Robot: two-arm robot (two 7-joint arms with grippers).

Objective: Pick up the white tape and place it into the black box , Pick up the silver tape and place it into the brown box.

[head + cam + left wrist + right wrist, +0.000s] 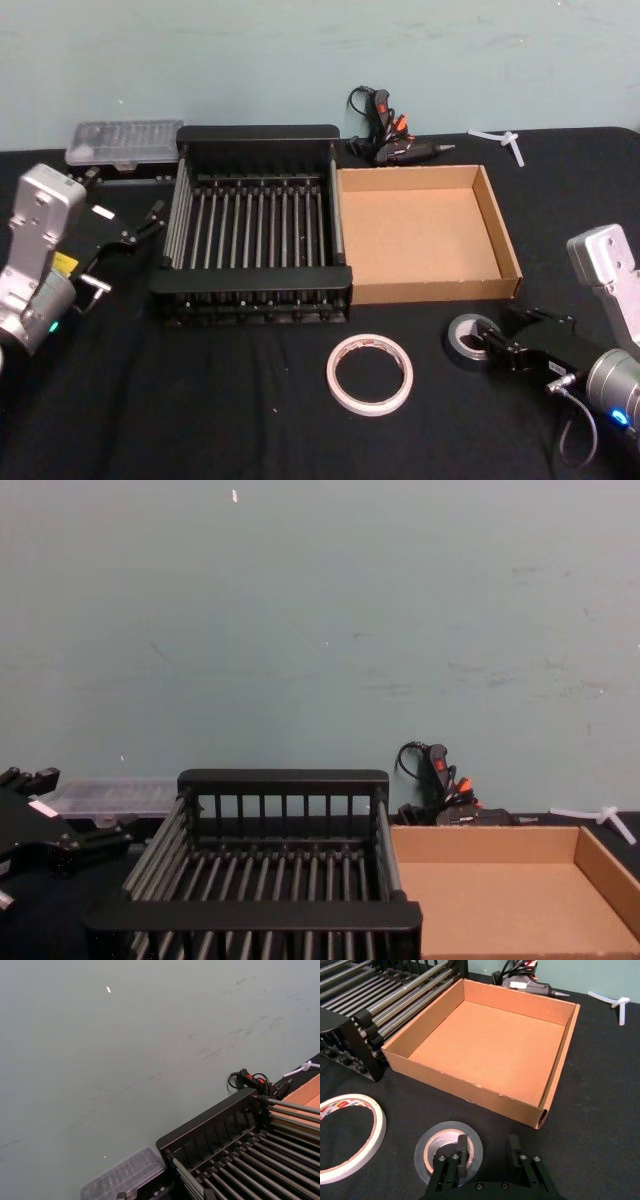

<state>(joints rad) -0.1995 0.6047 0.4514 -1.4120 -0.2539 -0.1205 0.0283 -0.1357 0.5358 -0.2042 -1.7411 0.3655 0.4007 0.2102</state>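
Surface: we see a table (250, 430) covered in black cloth, set against a pale green wall.
Centre: the black box (255, 280) and the brown box (505, 240) sit on it touching side by side.
Near edge: the white tape (370, 374) lies flat; to its right we see the silver tape (470, 340), also flat.
Far edge: we make out a clear plastic case (125, 143), a black glue gun (385, 135) and a small white plastic piece (505, 140).
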